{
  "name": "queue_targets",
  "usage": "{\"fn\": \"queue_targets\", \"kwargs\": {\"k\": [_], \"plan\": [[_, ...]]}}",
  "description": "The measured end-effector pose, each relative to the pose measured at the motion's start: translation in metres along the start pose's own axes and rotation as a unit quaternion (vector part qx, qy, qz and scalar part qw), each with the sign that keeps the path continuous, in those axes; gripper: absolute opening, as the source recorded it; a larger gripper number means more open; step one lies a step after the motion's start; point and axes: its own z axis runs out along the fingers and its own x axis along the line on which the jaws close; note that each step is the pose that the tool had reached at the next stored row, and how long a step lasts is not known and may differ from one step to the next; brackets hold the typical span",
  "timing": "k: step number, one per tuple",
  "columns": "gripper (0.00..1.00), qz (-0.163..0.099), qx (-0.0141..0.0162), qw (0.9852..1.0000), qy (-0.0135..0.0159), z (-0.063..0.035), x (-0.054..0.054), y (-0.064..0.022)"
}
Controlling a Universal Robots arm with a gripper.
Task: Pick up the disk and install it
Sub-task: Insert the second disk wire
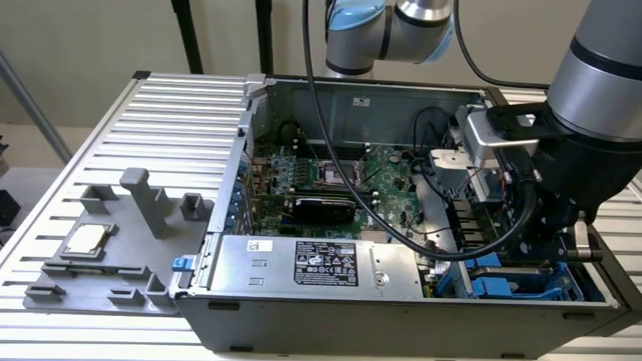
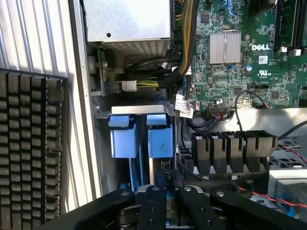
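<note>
My gripper (image 2: 168, 175) is low inside the open computer case (image 1: 331, 90), over the drive bay in the corner at the exterior view's right. Its black fingers (image 2: 178, 178) stand close together, shut on a thin grey edge that I take for the disk (image 2: 163, 166), held edge-on. Just beyond the fingertips, two bright blue carrier tabs (image 2: 125, 139) sit in the metal bay. In the exterior view the gripper (image 1: 554, 244) hangs above the blue bay parts (image 1: 501, 282), and its fingertips are hidden behind the arm's body.
The grey power-supply box (image 1: 321, 263) lies along the case's front. The motherboard (image 1: 331, 173) and loose cables (image 1: 482, 248) are beside the bay. A grey fixture (image 1: 101, 263) holding a silver chip (image 1: 86, 239) stands outside on the slatted table. A black keyboard (image 2: 29, 143) lies beside the case.
</note>
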Motion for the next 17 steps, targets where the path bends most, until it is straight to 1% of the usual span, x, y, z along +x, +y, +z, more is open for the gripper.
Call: {"fn": "queue_targets", "kwargs": {"k": [9, 17], "plan": [[0.16, -0.002, 0.0042, 1.0, -0.0006, 0.0025, -0.002, 0.0005], [0.16, -0.004, 0.0062, 1.0, -0.001, 0.0048, -0.0028, 0.0009]]}}
